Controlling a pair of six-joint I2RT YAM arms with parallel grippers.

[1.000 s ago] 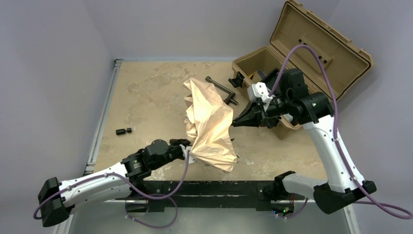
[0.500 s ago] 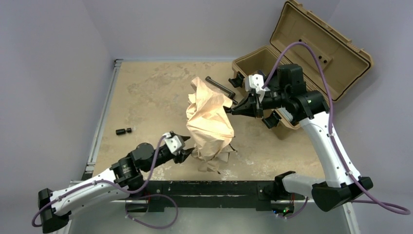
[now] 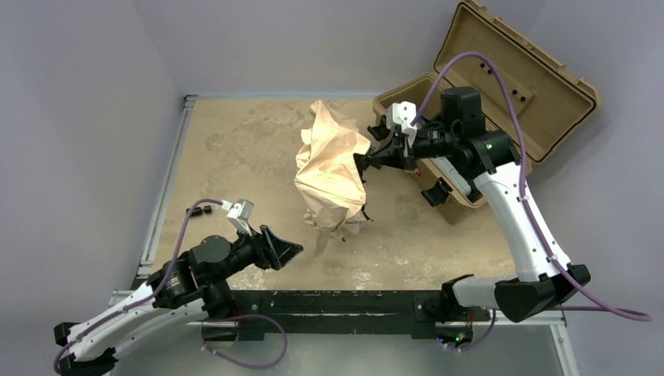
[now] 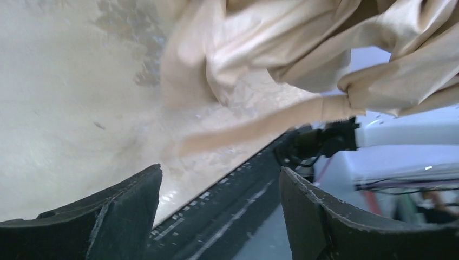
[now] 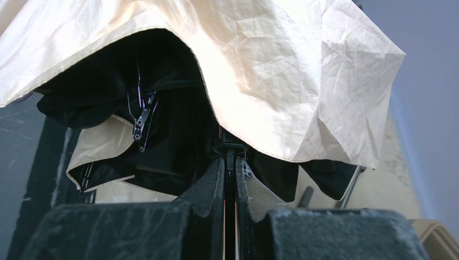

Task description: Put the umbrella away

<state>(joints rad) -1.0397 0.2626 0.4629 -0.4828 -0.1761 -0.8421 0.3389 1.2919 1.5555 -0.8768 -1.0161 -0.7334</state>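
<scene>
While the left gripper [image 3: 291, 251] hangs low over the near left of the table [image 3: 235, 149], its fingers stand spread wide with nothing between them, well apart from the umbrella [image 3: 333, 172]. The umbrella is at the middle of the table, a half-collapsed, crumpled tan bundle held up on its right side. Whether its lower edge touches the tabletop I cannot tell. The right gripper [image 3: 362, 162] is clamped tight on a thin dark part under the cloth, and to the right of that the tan case [image 3: 509, 70] sits open with its lid up.

I would guess the umbrella is light but awkward to handle. The cloth is soft and slick and will likely slide or bunch, while the ribs [image 5: 142, 119] look thin and easy to bend. The shaft or the knob looks the safest place to hold it, not the cloth.

Only the top view shows the whole layout and how near the case is to the bundle. From the left wrist, the open gripper [image 4: 222, 216] looks across at the hanging folds of the umbrella [image 4: 303, 49] and a loose band of fabric [image 4: 260, 127] that the top view barely shows. From the right wrist, the closed gripper [image 5: 230, 162] is seen pinching beneath the canopy [image 5: 260, 65] against its black lining, a grip the cloth hides from above.
</scene>
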